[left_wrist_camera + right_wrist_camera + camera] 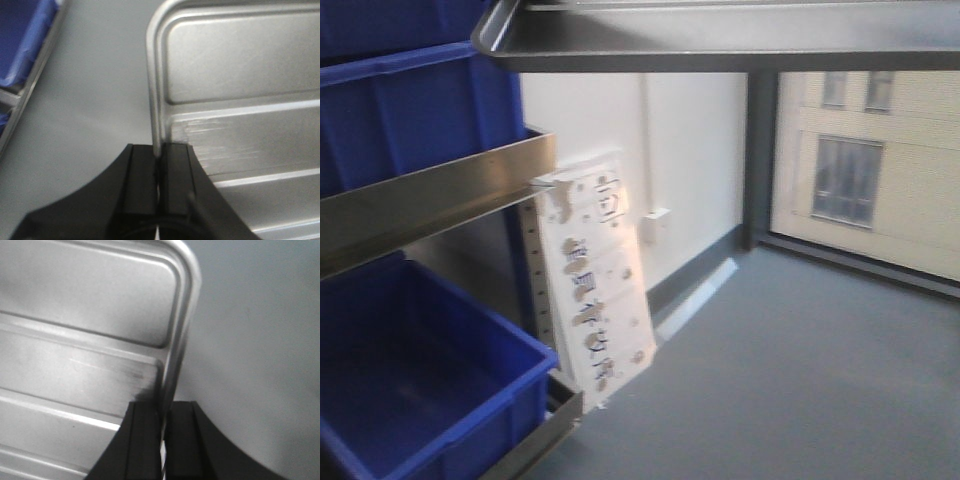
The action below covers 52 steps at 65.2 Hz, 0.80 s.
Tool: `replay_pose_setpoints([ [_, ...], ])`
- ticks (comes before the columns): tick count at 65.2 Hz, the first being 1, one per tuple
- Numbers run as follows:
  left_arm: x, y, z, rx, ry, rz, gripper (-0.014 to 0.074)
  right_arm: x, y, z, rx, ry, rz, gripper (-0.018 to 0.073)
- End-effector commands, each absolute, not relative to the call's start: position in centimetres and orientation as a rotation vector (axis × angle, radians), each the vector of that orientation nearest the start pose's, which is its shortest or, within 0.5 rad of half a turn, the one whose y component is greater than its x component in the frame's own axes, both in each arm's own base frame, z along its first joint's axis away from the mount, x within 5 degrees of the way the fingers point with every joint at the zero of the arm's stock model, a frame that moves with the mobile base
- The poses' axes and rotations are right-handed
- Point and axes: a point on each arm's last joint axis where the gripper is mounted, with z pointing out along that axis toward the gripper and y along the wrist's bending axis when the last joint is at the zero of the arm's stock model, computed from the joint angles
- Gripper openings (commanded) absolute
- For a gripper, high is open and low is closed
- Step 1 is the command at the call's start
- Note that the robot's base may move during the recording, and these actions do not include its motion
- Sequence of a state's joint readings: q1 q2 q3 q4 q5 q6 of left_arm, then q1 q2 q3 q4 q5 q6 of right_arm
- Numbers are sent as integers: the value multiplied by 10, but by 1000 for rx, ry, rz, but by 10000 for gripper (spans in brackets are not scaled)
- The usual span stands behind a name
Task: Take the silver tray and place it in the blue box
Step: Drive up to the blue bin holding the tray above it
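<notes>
The silver tray (720, 40) is held up in the air and crosses the top of the front view, seen from above. My left gripper (159, 150) is shut on the silver tray's (240, 100) left rim, one finger inside the rim and one outside. My right gripper (164, 407) is shut on the silver tray's (85, 340) right rim in the same way. The blue box (420, 380) stands open and empty at the lower left of the front view, below and to the left of the tray. Neither gripper shows in the front view.
A metal shelf rail (430, 200) runs above the blue box, with another blue crate (410, 100) on it. A white board (590, 270) with holes leans by the rack. Grey floor (800, 380), a white wall and a window lie ahead. A blue crate corner (22, 45) shows left.
</notes>
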<state>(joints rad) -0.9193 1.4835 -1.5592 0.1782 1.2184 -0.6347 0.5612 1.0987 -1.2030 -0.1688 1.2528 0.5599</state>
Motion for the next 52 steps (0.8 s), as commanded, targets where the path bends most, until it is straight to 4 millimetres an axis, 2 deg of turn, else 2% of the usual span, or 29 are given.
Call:
replay_pose_setpoints([
  [1,188,-220,409,420,2565,-278,-98,169,84,396,-52,2546,130,57],
  [52,188,-220,409,420,2567,-282,-98,169,84,396,-52,2547,130,57],
])
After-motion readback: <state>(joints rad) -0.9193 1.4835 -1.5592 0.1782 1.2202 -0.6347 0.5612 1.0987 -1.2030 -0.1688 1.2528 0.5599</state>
